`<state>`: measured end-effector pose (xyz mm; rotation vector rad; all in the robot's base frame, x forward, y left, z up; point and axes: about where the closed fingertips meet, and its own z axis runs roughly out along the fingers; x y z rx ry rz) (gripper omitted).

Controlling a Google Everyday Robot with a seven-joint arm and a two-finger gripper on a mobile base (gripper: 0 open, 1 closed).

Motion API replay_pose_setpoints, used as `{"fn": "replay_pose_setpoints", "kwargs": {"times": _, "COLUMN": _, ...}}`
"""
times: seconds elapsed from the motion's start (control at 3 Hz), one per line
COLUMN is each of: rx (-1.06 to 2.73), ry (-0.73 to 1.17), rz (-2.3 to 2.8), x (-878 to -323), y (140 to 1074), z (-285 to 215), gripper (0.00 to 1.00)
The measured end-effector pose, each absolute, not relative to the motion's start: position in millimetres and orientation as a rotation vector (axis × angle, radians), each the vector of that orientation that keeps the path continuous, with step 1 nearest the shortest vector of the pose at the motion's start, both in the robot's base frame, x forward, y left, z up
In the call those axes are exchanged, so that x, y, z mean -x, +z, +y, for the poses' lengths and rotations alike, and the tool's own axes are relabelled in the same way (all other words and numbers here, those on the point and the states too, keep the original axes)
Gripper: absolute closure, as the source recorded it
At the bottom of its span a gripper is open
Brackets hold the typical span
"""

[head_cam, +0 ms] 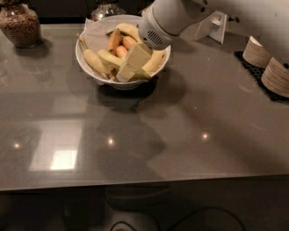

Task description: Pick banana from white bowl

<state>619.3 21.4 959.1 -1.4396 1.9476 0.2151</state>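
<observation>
Hand: the hand (125, 72) hangs at the end of the white arm (178, 16), slanting down and to the left over the near-right part of the white bowl (79, 61).
Hand state: it shows only as one flat cream slab, so I cannot tell whether it is spread or pressed together.
Hand contact: its tip lies on or just above the fruit; a grip on anything cannot be made out.
Banana: the banana (108, 57), dull greenish-yellow, lies in the bowl, running from the left-middle toward the near right, its right part hidden under the hand.
Other fruit, counted: three plain yellow bananas (92, 62) show, at the left, the far side and the right; three shorter orange-toned bananas (114, 39) sit at the middle. More may lie beneath.
Bowl lining: one sheet of white paper (95, 32) rises along the far-left wall.
Bowl place: far centre of the grey glossy worktop (180, 135).
Jars: two; one glass jar (20, 25) with brown contents at the far left, and a second jar (104, 9) behind the bowl, both cut off at the top.
Small beige bowls: two stacks (256, 52) at the right, on a black mat (253, 68); the nearer stack is cut off by the edge.
White stand: one (212, 25), just behind the arm, partly hidden.
</observation>
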Motion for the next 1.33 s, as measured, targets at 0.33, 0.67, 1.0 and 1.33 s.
{"fn": "replay_pose_setpoints", "kwargs": {"times": 0.33, "rx": 1.465, "ry": 0.273, "rz": 1.955, "x": -628, "y": 938, "z": 39, "gripper": 0.0}}
{"fn": "replay_pose_setpoints", "kwargs": {"times": 0.67, "rx": 1.485, "ry": 0.307, "rz": 1.964, "x": -632, "y": 922, "z": 46, "gripper": 0.03}}
{"fn": "replay_pose_setpoints", "kwargs": {"times": 1.0, "rx": 1.494, "ry": 0.325, "rz": 1.97, "x": -635, "y": 913, "z": 48, "gripper": 0.19}}
{"fn": "replay_pose_setpoints", "kwargs": {"times": 1.33, "rx": 1.494, "ry": 0.325, "rz": 1.971, "x": -635, "y": 912, "z": 49, "gripper": 0.42}}
